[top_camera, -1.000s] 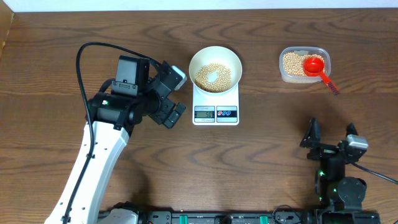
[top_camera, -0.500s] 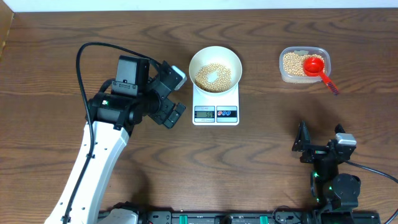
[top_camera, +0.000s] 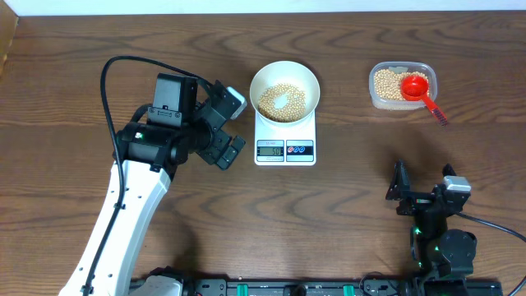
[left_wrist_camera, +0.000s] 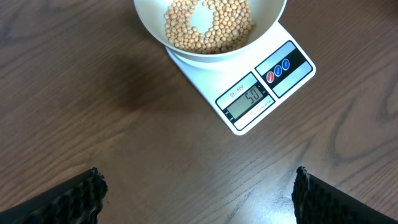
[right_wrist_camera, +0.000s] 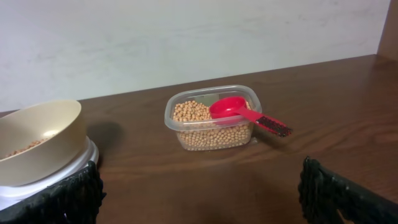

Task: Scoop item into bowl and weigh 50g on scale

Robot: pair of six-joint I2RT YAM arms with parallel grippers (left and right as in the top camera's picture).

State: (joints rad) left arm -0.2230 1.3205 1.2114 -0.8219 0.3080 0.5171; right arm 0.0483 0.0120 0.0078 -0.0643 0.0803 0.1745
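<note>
On the digital scale (left_wrist_camera: 208, 81) the white bowl (left_wrist_camera: 152, 22) is holding soybeans (left_wrist_camera: 208, 25), display (left_wrist_camera: 247, 98) reading 50, left tool (left_wrist_camera: 200, 196) hanging wide open nearby, right tool (right_wrist_camera: 202, 199) gaping empty, facing the plastic tub (right_wrist_camera: 211, 138) and red scoop (right_wrist_camera: 233, 107)

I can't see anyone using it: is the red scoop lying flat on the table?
No, the red scoop rests in the clear tub, cup on the beans, handle poking out over the rim.

2 arms.
Left arm: extended, white link raised. The left gripper (top_camera: 237, 125) is just left of the scale (top_camera: 285, 136), jaws spread wide, empty.
Right arm: folded low. The right gripper (top_camera: 423, 194) is well right of the scale, jaws apart, empty.
</note>
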